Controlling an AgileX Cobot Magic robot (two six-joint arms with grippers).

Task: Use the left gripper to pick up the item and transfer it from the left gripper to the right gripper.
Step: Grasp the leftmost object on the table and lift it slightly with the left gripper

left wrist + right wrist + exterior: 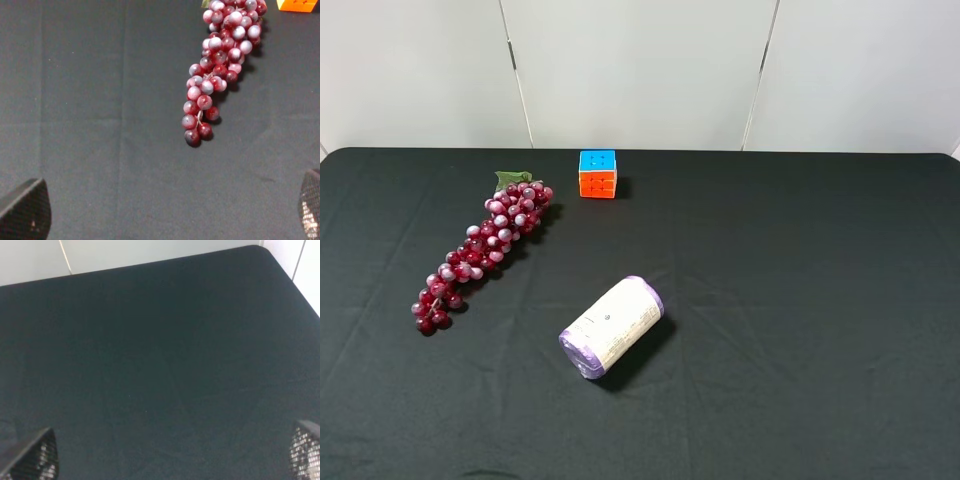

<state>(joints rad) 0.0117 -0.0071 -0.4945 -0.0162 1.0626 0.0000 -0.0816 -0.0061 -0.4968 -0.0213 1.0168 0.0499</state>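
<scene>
The bunch of dark-red grapes (480, 252) lies slantwise on the black table at the left, its green leaf (510, 179) at the far end. Neither arm shows in the exterior high view. In the left wrist view the grapes (217, 70) lie ahead of my left gripper (167, 215), apart from it. Only its two fingertips (25, 212) show at the frame's corners, wide apart and empty. My right gripper (175, 452) is open and empty over bare black cloth, its mesh-faced fingertips (37, 457) wide apart.
A colourful puzzle cube (597, 173) stands near the table's far edge, just right of the leaf; its orange corner shows in the left wrist view (300, 5). A white roll with purple ends (611, 326) lies mid-table. The table's far right corner (260, 250) meets white walls.
</scene>
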